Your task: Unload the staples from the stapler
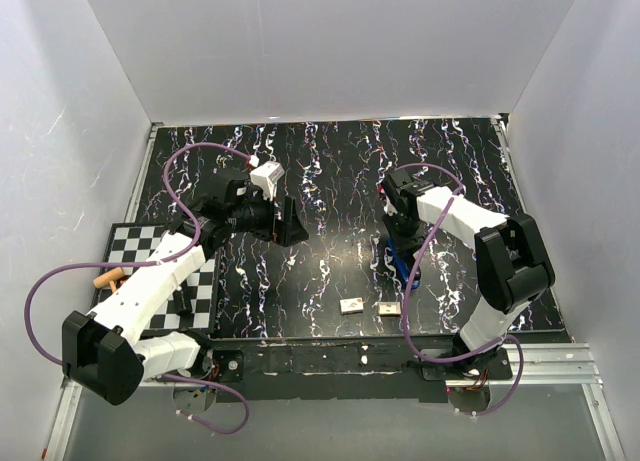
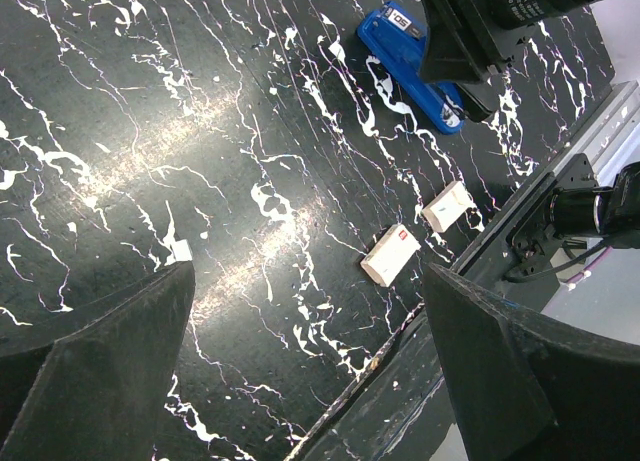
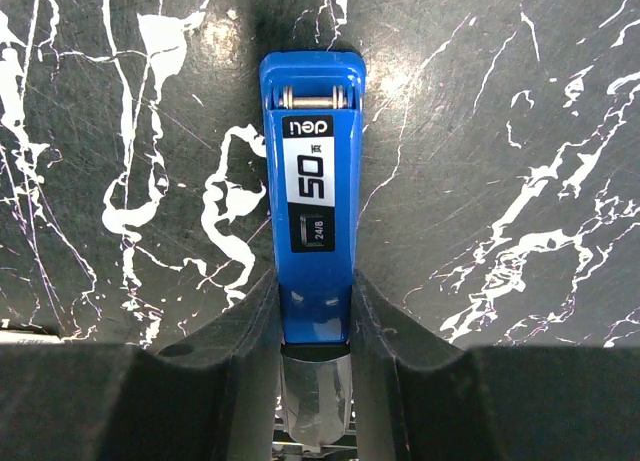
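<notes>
Blue plastic stapler (image 3: 312,231) lies flat on black white-veined tabletop (image 3: 520,131), right of centre. We find right gripper (image 3: 314,291) clamped on its two sides, opposite hinge end. Left gripper (image 2: 308,273) spread wide, grasping nothing, above tabletop.

The desk (image 1: 340,181) has a black top with thin white veins, like marble; the top is glossy, and the light falling on it makes soft pale patches (image 2: 160,141). Three plain white walls stand around the desk: the back wall (image 1: 330,41), the left wall (image 1: 60,131) and the right wall (image 1: 590,131); they are evenly lit, without hard shadows. A black-and-white checkered mat (image 1: 135,243) lies at the near left corner of the desk; a metal rail (image 1: 560,359) runs along the near edge; in front of it a flat grey surface (image 1: 350,421) shows.
</notes>
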`<state>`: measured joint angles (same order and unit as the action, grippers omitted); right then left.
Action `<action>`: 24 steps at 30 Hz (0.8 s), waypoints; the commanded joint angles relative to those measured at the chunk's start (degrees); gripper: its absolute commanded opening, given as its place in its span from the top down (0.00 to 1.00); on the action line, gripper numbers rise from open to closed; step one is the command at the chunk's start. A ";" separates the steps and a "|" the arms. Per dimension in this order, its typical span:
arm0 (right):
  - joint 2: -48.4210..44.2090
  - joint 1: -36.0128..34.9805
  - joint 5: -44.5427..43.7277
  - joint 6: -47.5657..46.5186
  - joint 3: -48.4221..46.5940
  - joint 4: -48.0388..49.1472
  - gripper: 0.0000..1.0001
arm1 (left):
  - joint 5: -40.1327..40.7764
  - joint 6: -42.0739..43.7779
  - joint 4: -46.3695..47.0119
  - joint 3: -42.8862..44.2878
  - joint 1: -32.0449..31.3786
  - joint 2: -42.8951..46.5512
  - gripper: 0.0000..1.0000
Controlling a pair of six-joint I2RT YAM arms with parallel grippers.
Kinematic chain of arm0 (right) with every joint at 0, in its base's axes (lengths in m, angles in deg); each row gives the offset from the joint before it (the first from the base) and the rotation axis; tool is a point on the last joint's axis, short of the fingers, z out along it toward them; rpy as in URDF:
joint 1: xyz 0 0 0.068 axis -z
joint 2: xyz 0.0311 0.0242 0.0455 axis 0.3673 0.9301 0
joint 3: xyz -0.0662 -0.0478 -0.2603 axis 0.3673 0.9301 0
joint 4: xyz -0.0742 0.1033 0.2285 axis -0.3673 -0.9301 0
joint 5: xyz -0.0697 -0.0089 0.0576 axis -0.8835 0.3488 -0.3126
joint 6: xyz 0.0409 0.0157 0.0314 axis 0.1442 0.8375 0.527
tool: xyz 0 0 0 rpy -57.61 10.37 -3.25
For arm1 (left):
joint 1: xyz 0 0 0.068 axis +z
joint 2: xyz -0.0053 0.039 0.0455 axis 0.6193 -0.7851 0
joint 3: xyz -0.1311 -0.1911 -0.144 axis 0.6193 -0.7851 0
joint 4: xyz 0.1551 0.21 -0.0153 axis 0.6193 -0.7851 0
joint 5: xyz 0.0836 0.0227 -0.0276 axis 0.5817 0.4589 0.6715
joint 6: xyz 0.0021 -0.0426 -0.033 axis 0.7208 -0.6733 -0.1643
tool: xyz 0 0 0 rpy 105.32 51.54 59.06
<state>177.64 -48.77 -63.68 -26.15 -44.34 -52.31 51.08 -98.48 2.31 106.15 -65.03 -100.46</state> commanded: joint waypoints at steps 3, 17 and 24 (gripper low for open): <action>-0.73 -0.28 -0.80 -1.68 -5.75 -1.44 0.87 | 0.09 0.31 0.06 -0.13 -0.04 1.39 0.02; 4.37 -6.44 5.26 -23.46 -21.40 -3.37 0.89 | 1.41 0.40 0.23 -0.40 -0.04 2.44 0.02; 5.69 -7.32 10.97 -39.72 -22.55 -1.26 0.90 | 1.94 0.31 0.76 -0.84 -0.04 3.67 0.02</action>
<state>183.23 -55.98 -57.52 -53.47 -63.71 -54.54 52.39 -98.48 2.35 105.84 -65.03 -99.49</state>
